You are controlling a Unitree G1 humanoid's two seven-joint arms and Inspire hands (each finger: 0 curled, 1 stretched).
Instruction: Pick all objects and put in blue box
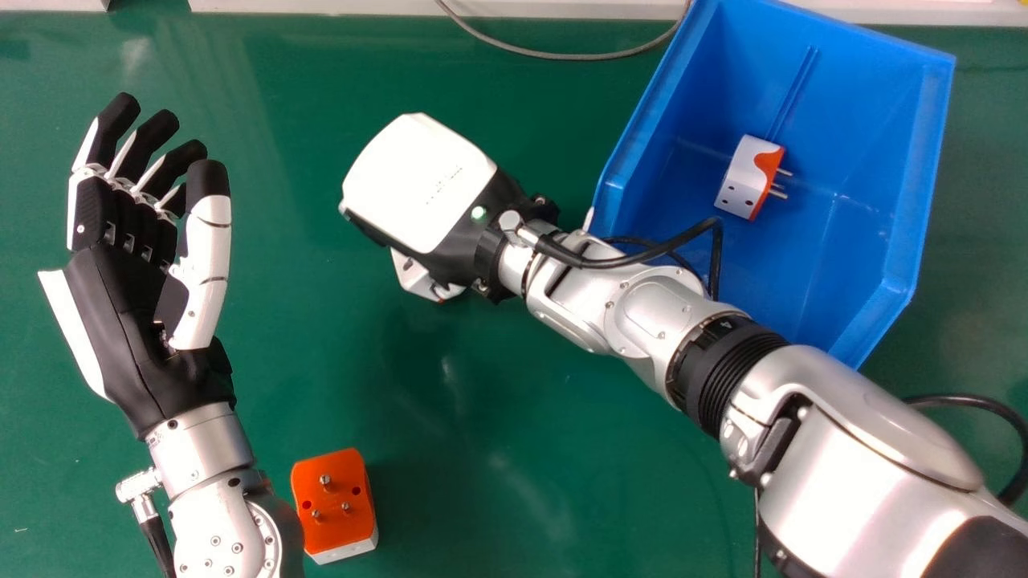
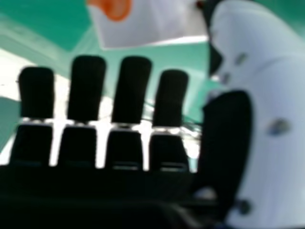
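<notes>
The robot's left hand (image 1: 120,281) has a smooth black palm with white edging, slim black-and-white fingers (image 1: 103,143) and a white thumb (image 1: 209,257) with a rounded black tip. Its silver metal forearm (image 1: 217,526) carries small round screws and a black cable (image 1: 157,539). The right hand (image 1: 422,185) has a boxy white back plate, black sides and a small green light (image 1: 479,213). Behind it are a looped black cable (image 1: 642,258), a ribbed black ring (image 1: 731,365) and a glossy silver forearm (image 1: 859,474).

Our right: blue rectangular plastic box (image 1: 923,177)
Inside: white-orange blocky plastic adapter (image 1: 743,178)
Our near left: orange-topped square plastic adapter (image 1: 336,490)
Between: white plastic block (image 1: 414,278)
</notes>
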